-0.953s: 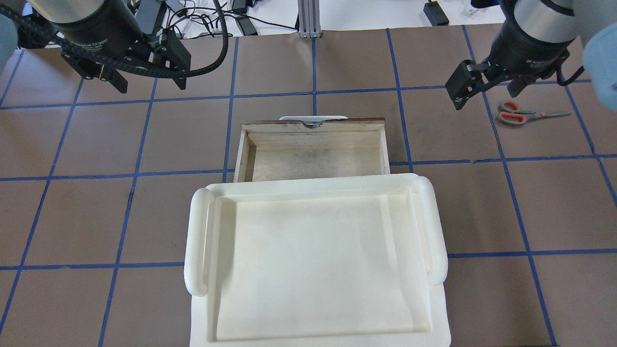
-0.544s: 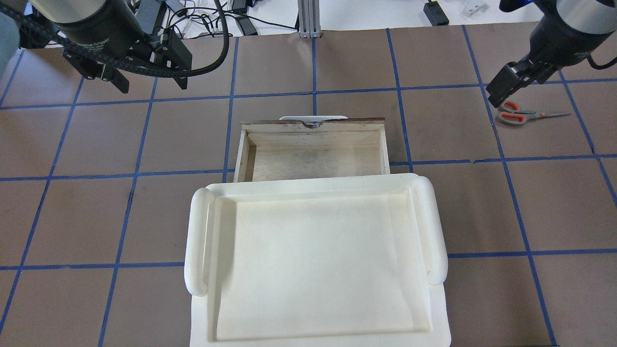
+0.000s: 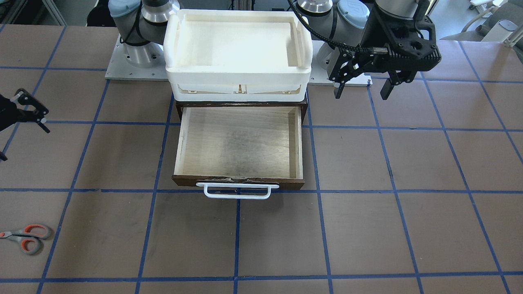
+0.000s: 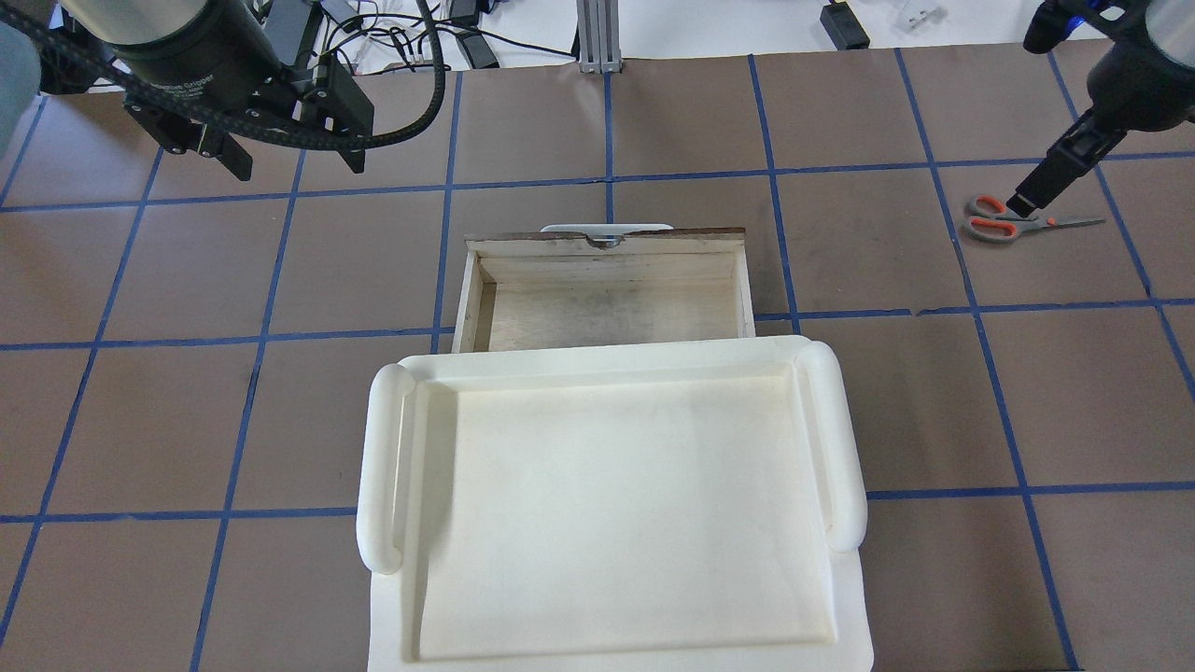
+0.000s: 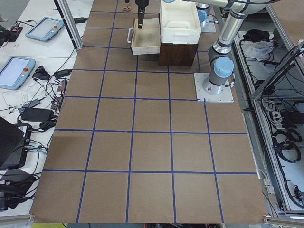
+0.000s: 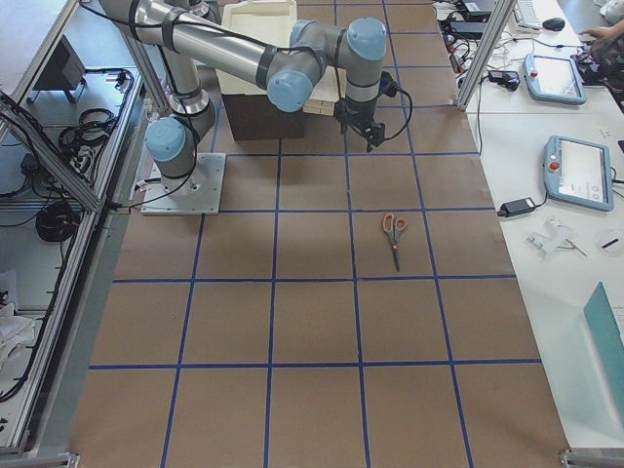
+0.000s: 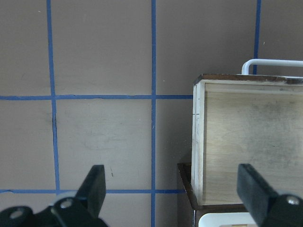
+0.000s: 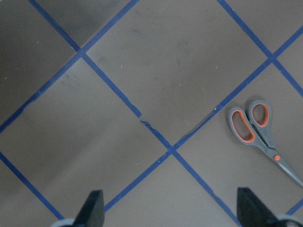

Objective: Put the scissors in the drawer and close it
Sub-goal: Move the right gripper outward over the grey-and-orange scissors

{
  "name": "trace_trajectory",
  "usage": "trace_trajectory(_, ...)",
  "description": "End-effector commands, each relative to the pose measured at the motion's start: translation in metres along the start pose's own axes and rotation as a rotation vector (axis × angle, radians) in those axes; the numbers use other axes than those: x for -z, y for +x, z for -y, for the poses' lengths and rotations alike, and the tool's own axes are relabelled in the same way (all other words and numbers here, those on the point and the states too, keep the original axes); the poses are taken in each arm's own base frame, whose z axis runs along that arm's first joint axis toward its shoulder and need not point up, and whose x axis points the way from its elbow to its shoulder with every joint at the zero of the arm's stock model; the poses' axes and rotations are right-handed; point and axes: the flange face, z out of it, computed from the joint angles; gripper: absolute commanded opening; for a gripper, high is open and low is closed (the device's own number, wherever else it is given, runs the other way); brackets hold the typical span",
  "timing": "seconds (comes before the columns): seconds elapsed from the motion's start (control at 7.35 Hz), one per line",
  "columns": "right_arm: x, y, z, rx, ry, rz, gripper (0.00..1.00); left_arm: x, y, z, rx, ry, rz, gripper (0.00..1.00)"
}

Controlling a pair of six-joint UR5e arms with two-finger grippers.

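Note:
The scissors (image 4: 991, 220) lie flat on the brown table at the far right, with grey handles lined orange-red and their blades pointing right. They also show in the front view (image 3: 27, 237) and the right wrist view (image 8: 257, 128). My right gripper (image 4: 1022, 201) hangs open and empty above the table just by the handles; in its wrist view (image 8: 173, 215) the scissors lie apart, up and to the right. The wooden drawer (image 4: 607, 313) stands pulled open and empty, with its white handle (image 3: 237, 192) towards the far side. My left gripper (image 4: 294, 163) is open and empty, high at the far left.
A white plastic tray (image 4: 383, 467) sits on top of the dark cabinet (image 7: 185, 189) that holds the drawer. Blue tape lines grid the table. Cables and power bricks (image 4: 401, 37) lie beyond the far edge.
My right gripper has swung to the right and turned, from left of the scissors to just by their handles. The left arm, the drawer and the scissors have not moved.

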Motion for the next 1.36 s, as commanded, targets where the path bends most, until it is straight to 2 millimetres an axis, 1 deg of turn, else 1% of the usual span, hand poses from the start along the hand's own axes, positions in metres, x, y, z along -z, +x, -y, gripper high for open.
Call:
trace_trajectory(0.0,-0.046,0.053,-0.019,0.282,0.013,-0.048,1.00,0.000,-0.001,0.000,0.001,0.000,0.000,1.00)
trace_trajectory(0.14,-0.067,0.070,-0.029,0.322,0.011,-0.041,1.00,0.000,-0.001,0.000,0.002,0.000,0.000,1.00)
trace_trajectory(0.27,-0.093,0.080,-0.032,0.331,-0.001,-0.004,1.00,0.000,-0.001,0.000,0.002,0.000,0.000,1.00)
trace_trajectory(0.41,-0.124,0.094,-0.040,0.355,-0.002,0.021,1.00,-0.001,0.001,0.000,-0.002,-0.001,0.000,1.00)
trace_trajectory(0.54,-0.151,0.109,-0.042,0.354,-0.001,0.004,1.00,-0.001,0.000,0.000,0.000,-0.001,0.000,1.00)
trace_trajectory(0.68,-0.164,0.118,-0.042,0.347,-0.006,-0.022,1.00,-0.001,0.001,0.000,-0.002,-0.001,0.000,1.00)
trace_trajectory(0.82,-0.175,0.122,-0.045,0.353,-0.039,-0.010,1.00,-0.001,0.000,0.000,0.000,-0.001,0.000,1.00)
trace_trajectory(0.95,-0.177,0.123,-0.045,0.358,-0.034,-0.006,1.00,-0.002,0.001,0.001,-0.002,-0.004,0.000,1.00)
trace_trajectory(1.22,-0.179,0.131,-0.043,0.514,-0.038,-0.060,1.00,-0.004,0.002,0.002,-0.003,-0.006,0.000,1.00)
